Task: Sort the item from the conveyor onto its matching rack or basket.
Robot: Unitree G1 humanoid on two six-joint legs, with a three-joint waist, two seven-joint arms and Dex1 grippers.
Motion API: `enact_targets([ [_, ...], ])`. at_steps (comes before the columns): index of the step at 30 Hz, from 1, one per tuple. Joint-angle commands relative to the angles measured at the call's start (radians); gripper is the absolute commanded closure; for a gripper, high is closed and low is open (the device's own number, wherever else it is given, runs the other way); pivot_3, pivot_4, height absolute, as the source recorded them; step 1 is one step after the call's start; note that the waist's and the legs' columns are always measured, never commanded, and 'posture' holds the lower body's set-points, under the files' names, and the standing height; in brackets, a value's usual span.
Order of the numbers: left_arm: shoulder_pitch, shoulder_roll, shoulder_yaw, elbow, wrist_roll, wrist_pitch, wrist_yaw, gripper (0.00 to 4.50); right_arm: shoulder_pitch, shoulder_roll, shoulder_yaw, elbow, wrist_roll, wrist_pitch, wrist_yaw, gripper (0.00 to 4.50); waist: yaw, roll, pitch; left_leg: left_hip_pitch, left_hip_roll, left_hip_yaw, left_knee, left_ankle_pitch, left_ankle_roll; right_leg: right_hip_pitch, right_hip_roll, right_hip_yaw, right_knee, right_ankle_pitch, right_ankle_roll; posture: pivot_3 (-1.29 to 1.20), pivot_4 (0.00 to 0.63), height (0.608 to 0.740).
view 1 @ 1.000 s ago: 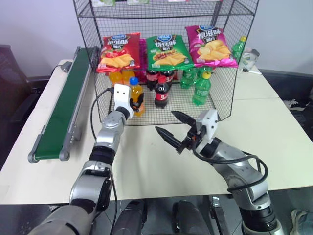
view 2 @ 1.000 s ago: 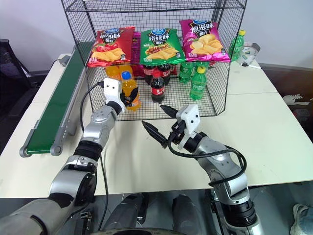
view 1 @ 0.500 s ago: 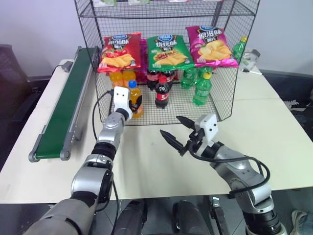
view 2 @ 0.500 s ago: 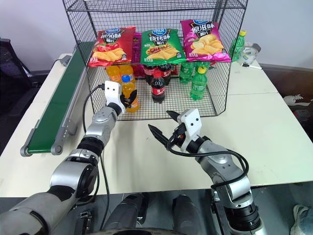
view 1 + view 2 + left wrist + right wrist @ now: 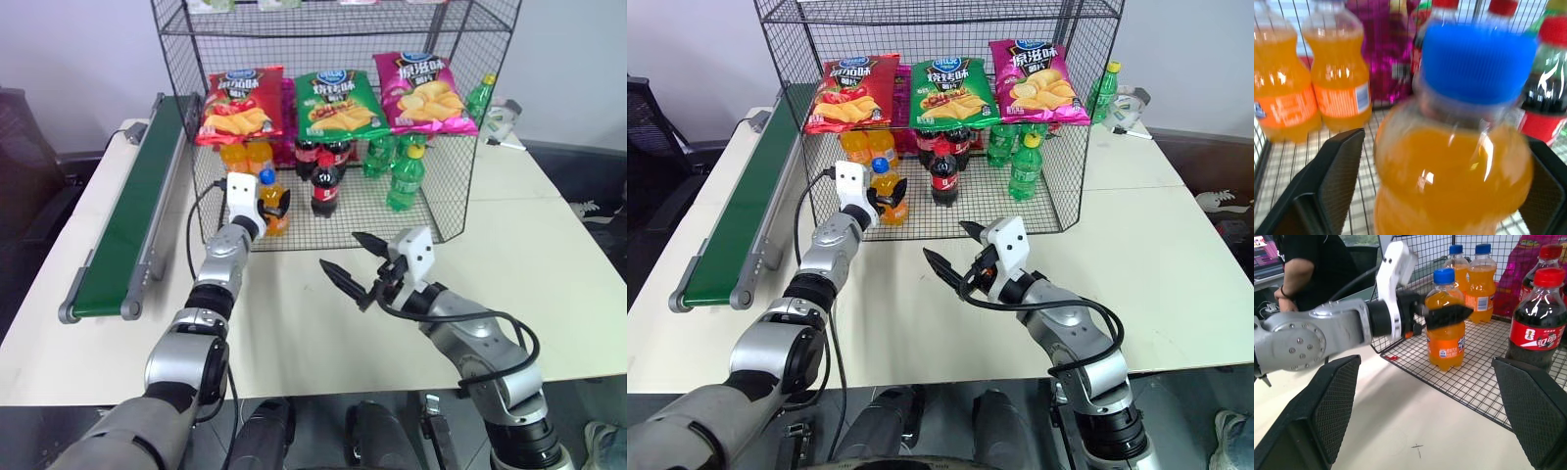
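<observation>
The item, an orange soda bottle [image 5: 275, 225] with a blue cap, stands upright on the bottom shelf of the black wire rack [image 5: 446, 186], at its front left. My left gripper [image 5: 271, 201] is open, one finger on each side of the bottle's upper half; the left wrist view shows a gap between the left finger [image 5: 1332, 181] and the bottle [image 5: 1449, 166]. My right gripper [image 5: 339, 251] hangs open and empty over the table in front of the rack. The conveyor [image 5: 127, 220] runs along the table's left side with nothing on it.
Two more orange bottles [image 5: 243, 157] stand behind the item, with cola bottles [image 5: 324, 186] and green bottles [image 5: 404, 181] to their right. Red, green and pink chip bags [image 5: 338, 103] hang across the rack's front. A person [image 5: 1312, 264] sits beyond the table.
My left gripper's fingers have spread apart off the orange bottle, which stays standing on the shelf. The right arm has hardly moved.
</observation>
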Motion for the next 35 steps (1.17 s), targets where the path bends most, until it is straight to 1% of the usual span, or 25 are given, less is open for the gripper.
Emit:
enact_targets([
  [1, 0.045, 0.013, 0.018, -0.158, -0.016, 0.018, -0.002, 0.07, -0.01, 0.003, -0.013, -0.066, 0.021, 0.002, 0.0, 0.0, -0.001, 0.0, 0.0, 0.0, 0.0, 0.0, 0.0, 0.0, 0.0, 0.0, 0.0, 0.0, 0.0, 0.0, 0.0, 0.0, 0.15, 0.74],
  [6, 0.143, 0.026, 0.014, -0.384, -0.038, 0.11, -0.003, 0.07, -0.008, 0.004, -0.011, -0.073, 0.03, 0.011, 0.0, 0.0, -0.001, 0.0, 0.0, 0.0, 0.0, 0.0, 0.0, 0.0, 0.0, 0.0, 0.0, 0.0, 0.0, 0.0, 0.0, 0.0, 0.15, 0.74],
  [13, 0.314, 0.076, 0.001, -0.734, -0.052, 0.287, -0.023, 0.07, -0.012, 0.01, -0.006, -0.075, 0.034, 0.021, -0.001, 0.0, 0.0, 0.0, 0.0, 0.0, 0.0, 0.0, 0.0, 0.0, 0.0, 0.0, 0.0, 0.001, 0.0, 0.0, 0.0, 0.0, 0.15, 0.74],
  [15, 0.361, 0.111, -0.001, -0.825, -0.05, 0.347, -0.037, 0.07, -0.007, 0.01, -0.006, -0.079, 0.034, 0.02, -0.001, 0.0, 0.0, 0.001, 0.0, 0.0, 0.0, 0.0, 0.0, 0.0, 0.0, 0.0, 0.0, 0.001, 0.0, 0.0, 0.0, 0.0, 0.15, 0.74],
  [19, 0.44, 0.184, 0.022, -0.97, -0.103, 0.465, -0.089, 0.07, 0.005, 0.009, -0.008, -0.083, 0.036, 0.019, 0.003, 0.0, 0.0, 0.001, 0.0, 0.001, 0.001, 0.0, 0.0, 0.0, 0.0, 0.0, 0.0, 0.001, 0.0, 0.0, 0.0, 0.0, 0.15, 0.74],
  [22, 0.53, 0.297, 0.062, -1.081, -0.173, 0.579, -0.183, 0.07, 0.013, 0.007, -0.012, -0.086, 0.04, 0.019, 0.007, 0.0, -0.001, 0.001, -0.001, 0.001, 0.001, 0.0, 0.0, 0.0, 0.0, 0.0, 0.0, 0.001, 0.0, 0.0, 0.0, 0.0, 0.15, 0.74],
  [25, 0.593, 0.379, 0.118, -1.141, -0.232, 0.651, -0.23, 0.07, 0.018, 0.004, -0.015, -0.087, 0.042, 0.018, 0.011, 0.0, -0.002, 0.002, -0.001, 0.001, 0.001, 0.0, -0.002, 0.0, 0.0, -0.001, -0.001, 0.002, 0.0, 0.0, -0.001, 0.0, 0.15, 0.74],
  [26, 0.627, 0.415, 0.154, -1.158, -0.268, 0.683, -0.261, 0.07, 0.018, 0.004, -0.016, -0.086, 0.044, 0.019, 0.014, 0.0, -0.002, 0.002, -0.001, 0.001, 0.002, 0.0, -0.002, 0.0, 0.0, -0.001, -0.001, 0.002, 0.0, 0.0, -0.001, 0.0, 0.15, 0.74],
  [29, 0.689, 0.474, 0.206, -1.189, -0.322, 0.728, -0.311, 0.07, 0.02, 0.001, -0.018, -0.084, 0.05, 0.019, 0.018, 0.0, 0.0, 0.002, -0.001, 0.001, 0.002, 0.0, -0.002, 0.0, 0.0, -0.003, -0.001, 0.002, 0.0, 0.0, -0.001, 0.0, 0.15, 0.74],
  [32, 0.741, 0.514, 0.234, -1.193, -0.326, 0.721, -0.343, 0.07, 0.018, -0.003, -0.019, -0.077, 0.055, 0.018, 0.027, 0.0, 0.004, 0.002, -0.001, 0.001, 0.001, 0.0, -0.001, 0.0, 0.0, -0.004, -0.002, 0.002, 0.0, -0.002, -0.004, 0.0, 0.15, 0.74],
  [35, 0.759, 0.52, 0.251, -1.194, -0.34, 0.717, -0.356, 0.07, 0.018, -0.005, -0.019, -0.074, 0.057, 0.017, 0.032, 0.0, 0.005, 0.002, -0.001, 0.001, 0.001, 0.0, -0.002, 0.0, 0.0, -0.004, -0.002, 0.003, 0.0, -0.002, -0.004, 0.0, 0.15, 0.74],
])
